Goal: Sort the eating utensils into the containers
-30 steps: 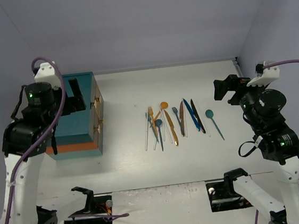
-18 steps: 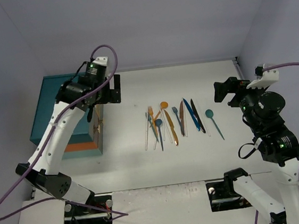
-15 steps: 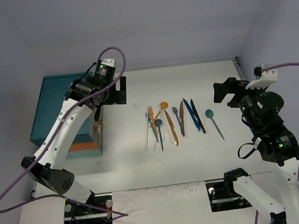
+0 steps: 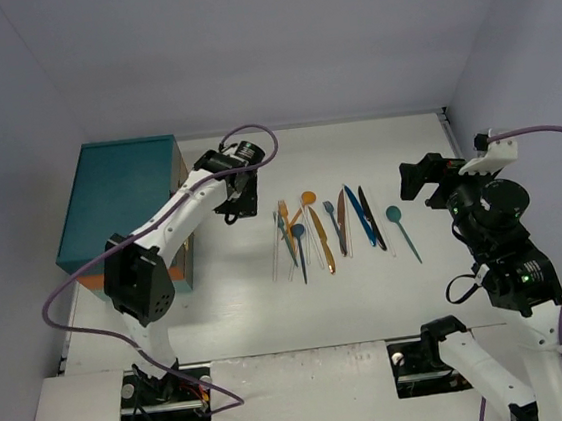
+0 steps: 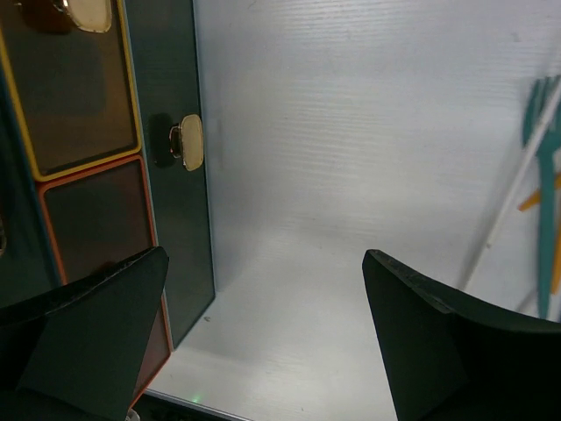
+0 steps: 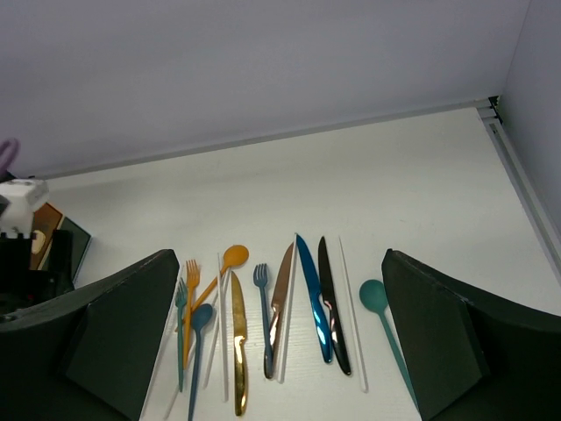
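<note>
Teal chest [image 4: 118, 192] at 9 o'clock of the utensil row [image 4: 323, 228], drawers [image 5: 88, 96] look shut, nothing sorted | left gripper [image 4: 240, 203] open, empty, between them | right gripper [image 4: 420, 178] open, empty, 3 o'clock | next: probably pull a gold handle [image 5: 191, 142]

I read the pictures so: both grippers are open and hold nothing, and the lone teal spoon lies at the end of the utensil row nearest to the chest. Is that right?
Not quite. The teal spoon lies at the end of the utensil row farthest from the chest, on the right arm's side; the top external view shows it. The rest holds: the left gripper and the right gripper are open and hold nothing.
</note>
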